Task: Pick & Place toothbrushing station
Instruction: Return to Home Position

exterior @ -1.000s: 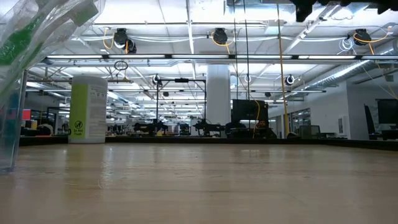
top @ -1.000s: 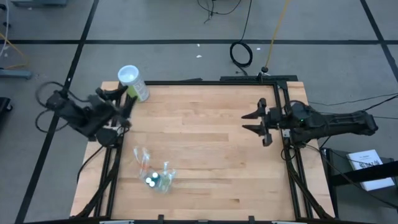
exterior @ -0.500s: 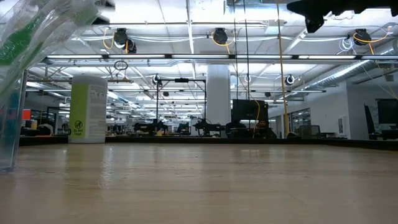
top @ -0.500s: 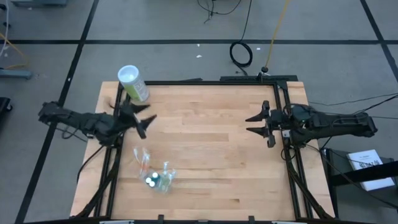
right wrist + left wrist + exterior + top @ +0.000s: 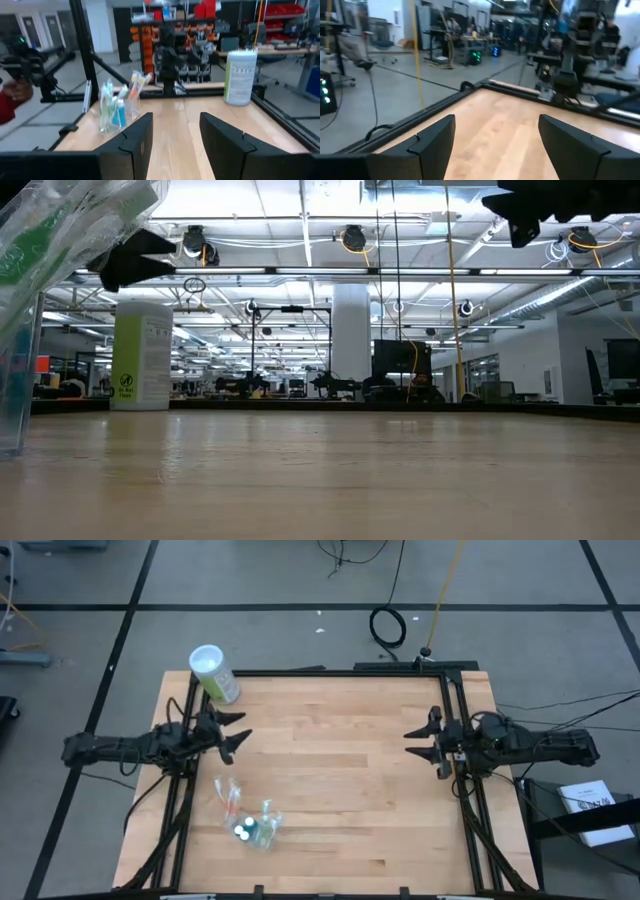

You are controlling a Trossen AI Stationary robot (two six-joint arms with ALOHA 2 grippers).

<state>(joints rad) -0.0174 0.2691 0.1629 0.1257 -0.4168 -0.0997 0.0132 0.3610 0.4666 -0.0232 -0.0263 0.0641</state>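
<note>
Nearest the front edge of the counter [image 5: 340,790] stands the clear holder [image 5: 262,830]. The thin white toothbrushes [image 5: 228,795] lean out of its top, green and orange tips showing from the right wrist view, and the blue-capped tubes [image 5: 243,831] sit upright inside it. I can see no brush or tube lying loose anywhere around the holder, so to my eye the loading is finished. Just beyond the holder, on its left-arm side, the left hand [image 5: 244,726] hangs above the wood, fingers spread and gripping nothing. Well apart from the holder, across the counter, the right hand [image 5: 412,743] hangs the same way, released and empty, pointing back toward the holder. Farthest from the holder, at the back corner past the left hand, the green canister [image 5: 215,673] stands untouched. What is left, I would judge, is only for both arms to settle at rest by their own edges.
</note>
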